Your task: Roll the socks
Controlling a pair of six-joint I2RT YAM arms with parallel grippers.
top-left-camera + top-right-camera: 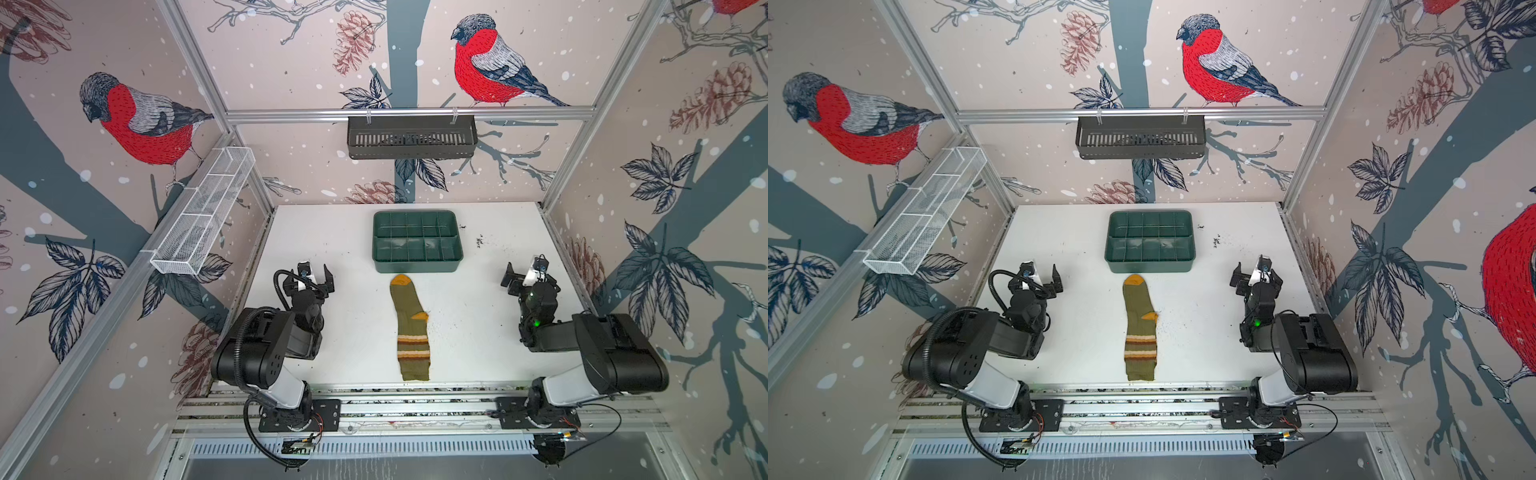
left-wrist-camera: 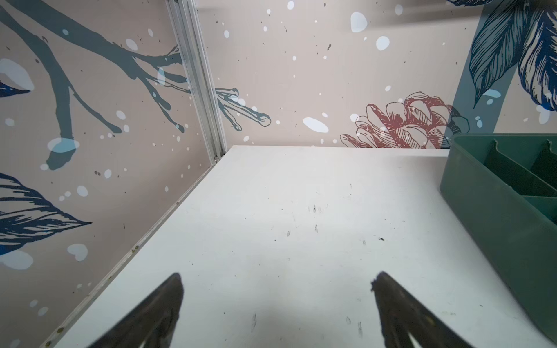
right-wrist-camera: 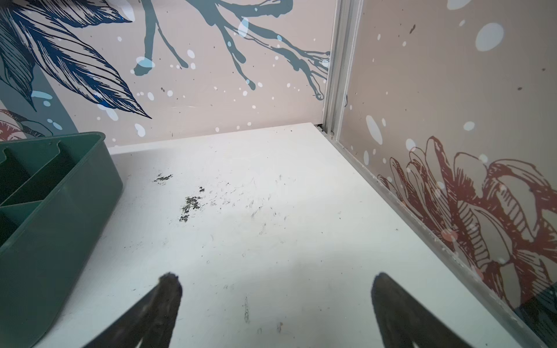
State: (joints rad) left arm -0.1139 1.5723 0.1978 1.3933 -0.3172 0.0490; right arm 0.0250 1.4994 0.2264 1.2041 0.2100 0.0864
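the socks (image 1: 410, 328) are lying flat and lengthwise mid-table (image 1: 332, 232), orange toe pointing at the green tray (image 1: 417, 266) and cuff toward the near rail, probably laid straight so a roll can start from one end. the left gripper (image 1: 316, 277) and right gripper (image 1: 524, 272) are hovering on either side, well apart from the fabric, jaws spread wide and holding nothing. both wrist views are missing the socks altogether, and the top views are showing one outline only, so whether two are lying stacked is hard to tell.
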